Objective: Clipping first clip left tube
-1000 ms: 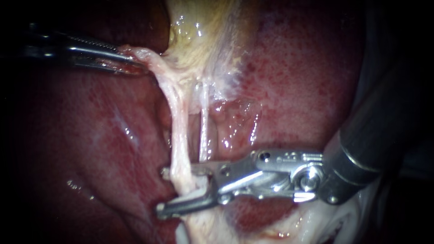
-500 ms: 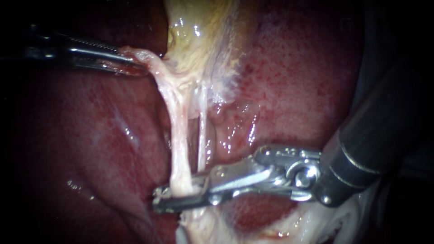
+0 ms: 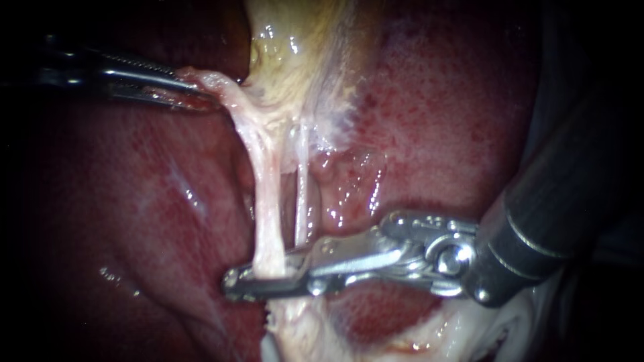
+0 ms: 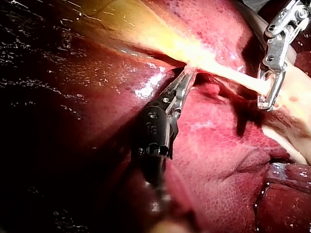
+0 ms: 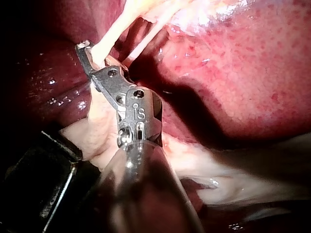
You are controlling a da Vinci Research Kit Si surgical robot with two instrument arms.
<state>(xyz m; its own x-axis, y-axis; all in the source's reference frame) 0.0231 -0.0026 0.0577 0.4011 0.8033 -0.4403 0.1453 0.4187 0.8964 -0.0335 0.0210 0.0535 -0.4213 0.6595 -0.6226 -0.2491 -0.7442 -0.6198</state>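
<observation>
Traction is supplied in the endoscope view by the left tool (image 3: 200,98), which enters from the left with its jaws clamped together on a pale tissue fold (image 3: 221,90) at the foot of the gallbladder (image 3: 295,60). In my judgement this pull is what holds the strands below taut and separated. The left tube (image 3: 265,201) runs down from that fold as a stretched pale band. The right tool (image 3: 245,281), entering from the right, has its jaws closed on this tube from both sides low on its length, which fits the clip being pressed home. No clip can be made out between the jaws. The thinner right tube (image 3: 302,201) lies just beside the left one and ends close against the upper jaw, so it is the chief thing at risk of being caught. Liver (image 3: 436,121) surrounds everything. In the left wrist view, the left tool (image 4: 184,80) grips the fold at its tip, and well ahead the right tool (image 4: 269,94) straddles the taut tube. In the right wrist view, the left tube (image 5: 109,39) enters the closed jaws near their tips, with the right tube (image 5: 142,48) alongside and outside them.
</observation>
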